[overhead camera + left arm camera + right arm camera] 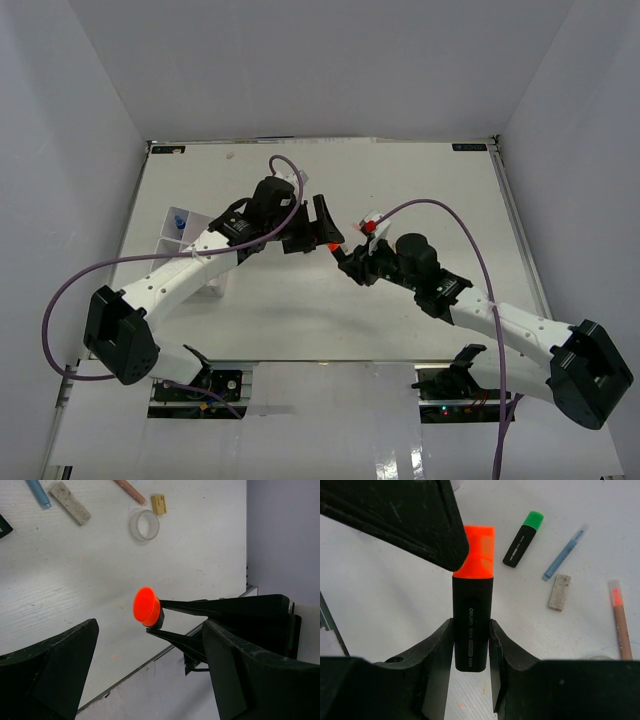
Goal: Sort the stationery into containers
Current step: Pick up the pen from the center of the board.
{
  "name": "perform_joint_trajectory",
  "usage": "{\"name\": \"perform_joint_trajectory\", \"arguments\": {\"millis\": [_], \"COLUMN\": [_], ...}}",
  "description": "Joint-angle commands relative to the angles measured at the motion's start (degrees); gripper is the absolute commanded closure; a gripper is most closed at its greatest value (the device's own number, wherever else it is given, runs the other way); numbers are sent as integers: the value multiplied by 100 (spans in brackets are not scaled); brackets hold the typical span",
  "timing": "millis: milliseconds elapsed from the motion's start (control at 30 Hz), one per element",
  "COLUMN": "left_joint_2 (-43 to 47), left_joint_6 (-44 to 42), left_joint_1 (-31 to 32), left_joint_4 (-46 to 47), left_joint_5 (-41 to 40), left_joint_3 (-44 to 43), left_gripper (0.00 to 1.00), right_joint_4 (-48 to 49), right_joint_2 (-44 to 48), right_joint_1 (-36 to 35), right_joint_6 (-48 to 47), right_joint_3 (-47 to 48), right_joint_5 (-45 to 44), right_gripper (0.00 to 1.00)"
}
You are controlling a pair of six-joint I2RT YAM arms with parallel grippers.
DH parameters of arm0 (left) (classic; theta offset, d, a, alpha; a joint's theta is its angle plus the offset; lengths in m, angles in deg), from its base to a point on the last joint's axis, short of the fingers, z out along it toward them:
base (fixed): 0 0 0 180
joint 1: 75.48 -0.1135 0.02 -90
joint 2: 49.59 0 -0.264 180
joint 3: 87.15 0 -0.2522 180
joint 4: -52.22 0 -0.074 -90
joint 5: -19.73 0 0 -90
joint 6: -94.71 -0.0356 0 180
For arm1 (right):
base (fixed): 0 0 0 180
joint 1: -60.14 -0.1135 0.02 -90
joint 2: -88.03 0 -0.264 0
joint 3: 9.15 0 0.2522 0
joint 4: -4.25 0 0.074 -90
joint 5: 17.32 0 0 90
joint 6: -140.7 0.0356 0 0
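Clamping the orange-capped highlighter, right hand faces splayed left hand, whose view alone shows tan block.

**Both arms, meeting pose.** The left arm extends forward and to the right from its base. The right arm extends forward and to the left. Their wrists face one another midway between the two bases.

- **Right gripper**: both fingers are pressed against the black barrel of a highlighter, one on each side. The capped end projects beyond the fingertips toward the opposite wrist.
- **Left gripper**: the jaws are spread wide, with one finger on each side of the projecting capped end. One finger lies close beside the cap in the right wrist view; whether it touches cannot be judged.
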Motion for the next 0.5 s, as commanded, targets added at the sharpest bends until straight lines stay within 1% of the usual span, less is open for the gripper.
{"name": "perform_joint_trajectory", "arguments": {"millis": [0,100,133,200,233,300,333,433,467], "left_joint_2": [-52,-140,-183,-219,-245,-289,-298,-289,-289], "left_joint_6": [189,242,251,268,286,295,312,338,347], "left_joint_1": [76,129,155,182,190,208,225,252,261], "left_joint_4": [184,245,254,298,316,342,360,456,474], "left_joint_5": [8,-9,8,8,17,17,9,26,61], "left_joint_3": [-208,-208,-208,-199,-208,-208,-199,-156,-129], "left_gripper": [6,13,18,23,28,34,40,51,60], "right_joint_4": [502,502,511,589,607,625,634,616,634], "right_joint_2": [196,214,223,267,275,293,302,302,328], "right_joint_1": [-20,-20,-20,-20,-20,-29,-29,-29,-29], "right_joint_6": [-101,-119,-128,-119,-110,-93,-93,-84,-75], "right_joint_3": [-98,-116,-125,-186,-204,-221,-221,-256,-265], "right_joint_5": [216,234,242,260,269,304,313,357,357], "right_gripper": [78,77,76,76,76,76,75,74,74]}}
